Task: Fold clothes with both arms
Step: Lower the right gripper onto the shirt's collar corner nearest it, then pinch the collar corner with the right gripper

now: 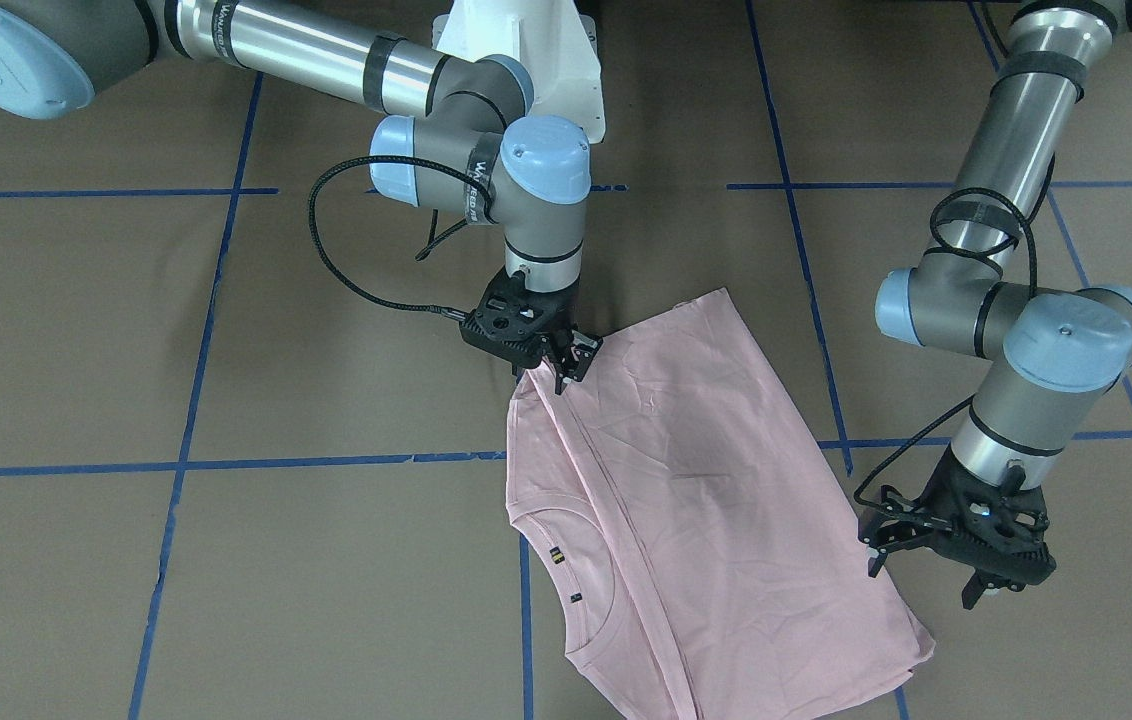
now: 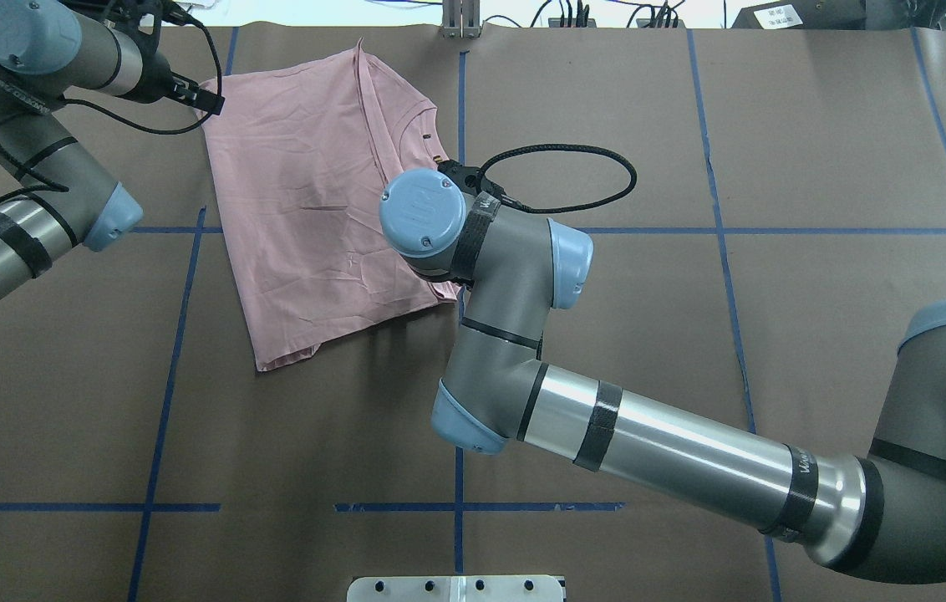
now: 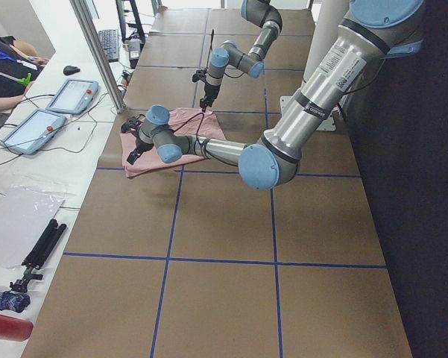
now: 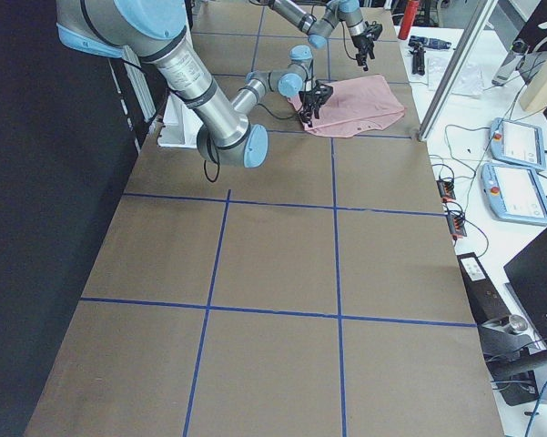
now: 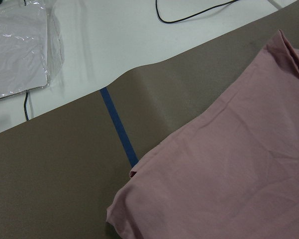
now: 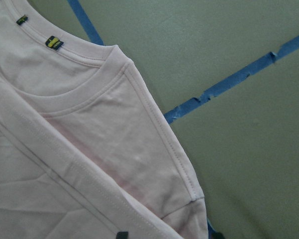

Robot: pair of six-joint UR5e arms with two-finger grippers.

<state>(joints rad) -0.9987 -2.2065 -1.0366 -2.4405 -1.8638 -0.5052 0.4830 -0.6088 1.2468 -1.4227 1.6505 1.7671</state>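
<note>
1. Lying near the far edge of the table, to the left of its middle, the pink T-shirt is spread flat. One long side is folded over the body, and the collar is midway along the right-hand edge.
2. Right tool: set low on the shirt's right-hand edge at the sleeve. Its tips appear partly open, and no cloth hangs from them.
3. Left tool: spread wide and holding nothing. It sits just beside the shirt's left-hand edge, toward the table's far edge. Its wrist view shows a shirt corner below it.
4. Handling (judgement): the shirt looks light, thin and limp.
   - It should drape and crease rather than hold a shape.
   - It would likely drag on the brown table cover instead of sliding cleanly.
5. Where to take hold (judgement):
   - Pinch at the stitched parts, such as the sleeve hem, shoulder seam or bottom corners, where the cloth is thicker.
   - Catch both layers of the folded side together.
   - Use one tool at each end of the same edge, so the edge lifts straight and the fold does not slip open.
</note>
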